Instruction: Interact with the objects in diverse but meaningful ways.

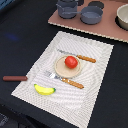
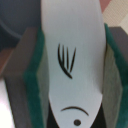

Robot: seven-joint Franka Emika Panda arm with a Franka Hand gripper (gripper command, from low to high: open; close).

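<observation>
The flat white fish-shaped piece (image 2: 75, 60), with black gill lines and a drawn eye and mouth, fills the wrist view, held between the gripper's (image 2: 75, 70) green-padded jaws, which pinch it by its two edges. It looks like thin, stiff plastic or wood: light, smooth and likely slippery, so the soft pads across its broad middle seem the right hold.

In the exterior view neither arm nor fish appears, so where the fish hangs over the counter cannot be told. That view shows a striped cloth placemat (image 1: 95, 65) carrying a small round wooden plate (image 1: 59, 69) with a red tomato (image 1: 71, 62) on it, a brown-handled knife (image 1: 79, 56) and a brown-handled fork (image 1: 67, 80) beside the plate, and a yellow banana (image 1: 44, 90) near the mat's corner. A reddish-brown handle (image 1: 15, 78) lies off the mat; what it belongs to is unclear. Grey pots (image 1: 80, 11) sit blurred and partly cut off at the far edge.
</observation>
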